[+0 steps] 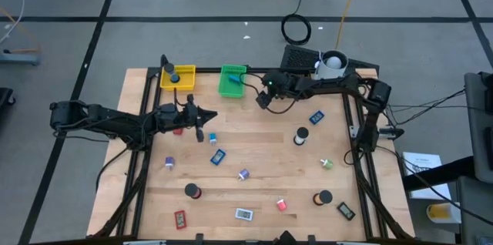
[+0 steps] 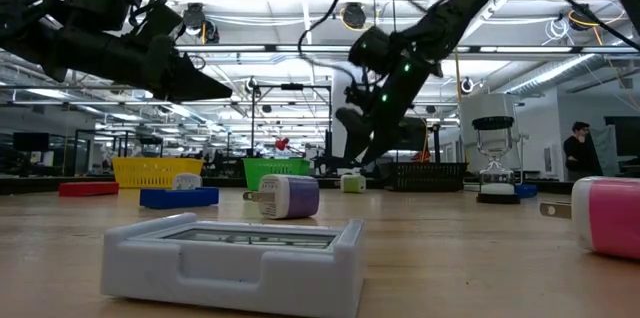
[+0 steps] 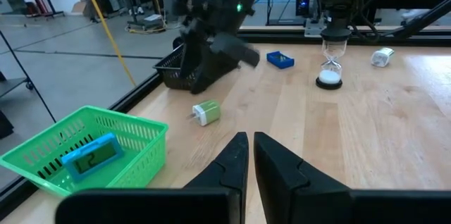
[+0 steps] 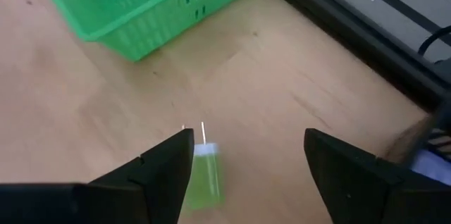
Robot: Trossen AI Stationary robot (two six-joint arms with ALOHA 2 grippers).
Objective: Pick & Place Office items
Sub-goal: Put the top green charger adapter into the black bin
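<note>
A small green plug (image 4: 203,179) lies on the wooden table beside the green tray (image 1: 232,80), its two prongs pointing at the tray. My right gripper (image 4: 246,168) hangs open a little above the plug (image 3: 206,113), slanting down, and touches nothing. A teal flat piece (image 3: 89,156) lies inside the green tray (image 3: 84,146). My left gripper (image 3: 249,155) is shut and holds nothing, level above the table's left half (image 1: 206,117). Other office items lie scattered: a blue piece (image 1: 218,156), a purple bit (image 1: 243,174), hourglasses, a red piece (image 1: 179,219).
A yellow tray (image 1: 177,77) stands left of the green one, and a black tray (image 1: 300,58) and a white cup (image 1: 333,64) at the far right. An hourglass (image 3: 331,55) stands mid-table. A white-framed piece (image 2: 235,253) lies near the front edge.
</note>
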